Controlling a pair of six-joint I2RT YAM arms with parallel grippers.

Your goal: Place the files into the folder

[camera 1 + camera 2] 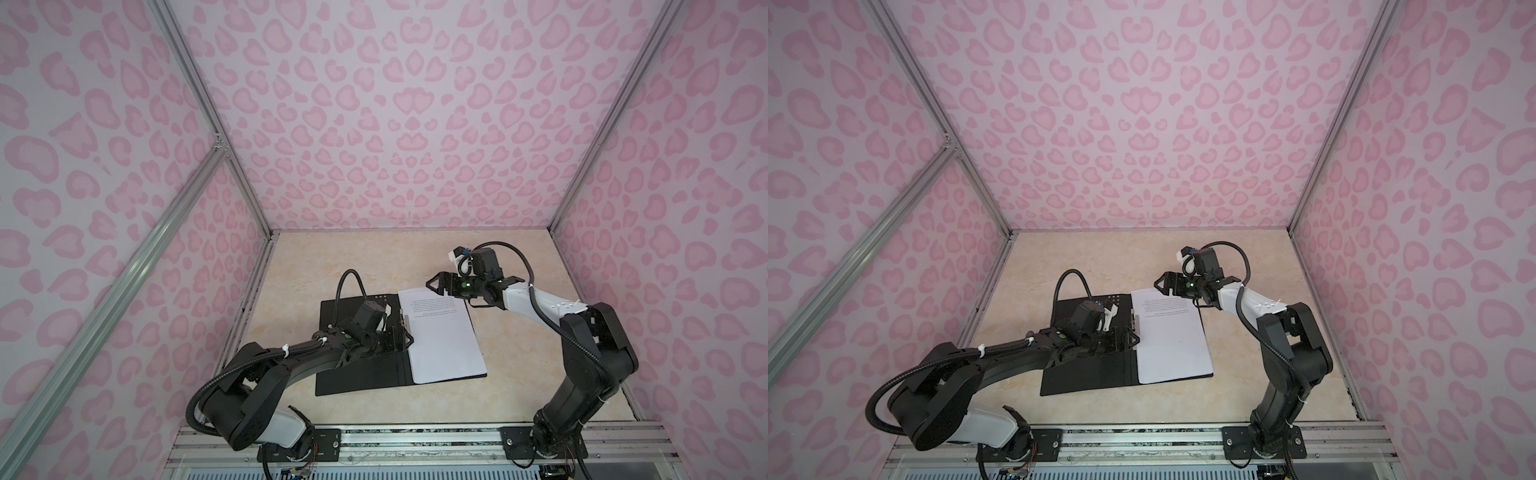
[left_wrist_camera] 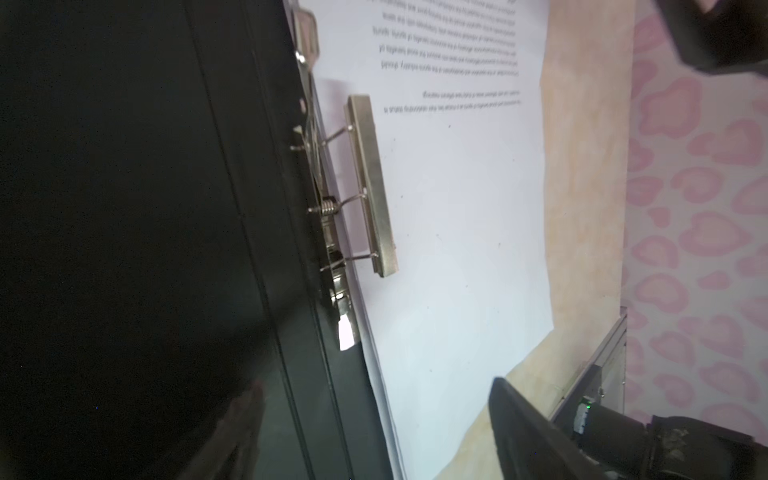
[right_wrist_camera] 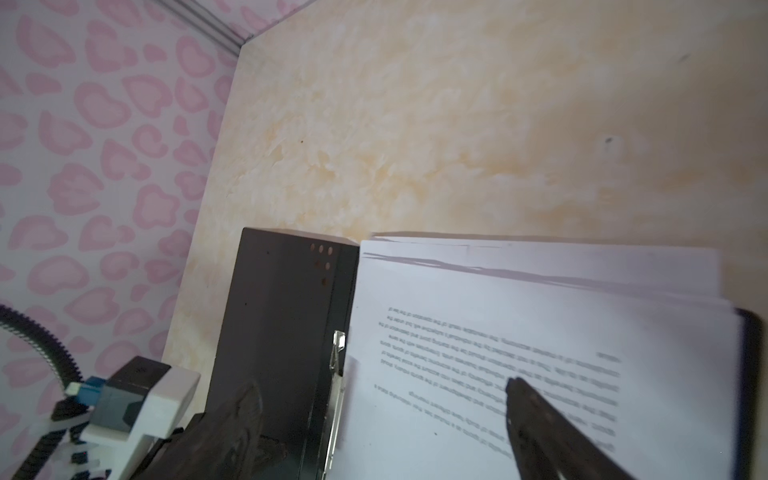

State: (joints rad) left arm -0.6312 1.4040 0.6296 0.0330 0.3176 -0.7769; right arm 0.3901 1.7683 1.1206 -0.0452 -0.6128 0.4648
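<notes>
In a top view, the papers lie on the right half of the open folder, mid-frame. The left gripper and right gripper both gape wide, gripping nothing.

Bare table lies beyond and right of the folder; the left arm overhangs its left cover.

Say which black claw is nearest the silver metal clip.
The left claw, beside the clip in the open black folder; the right claw is over the white printed sheets' far end.
</notes>
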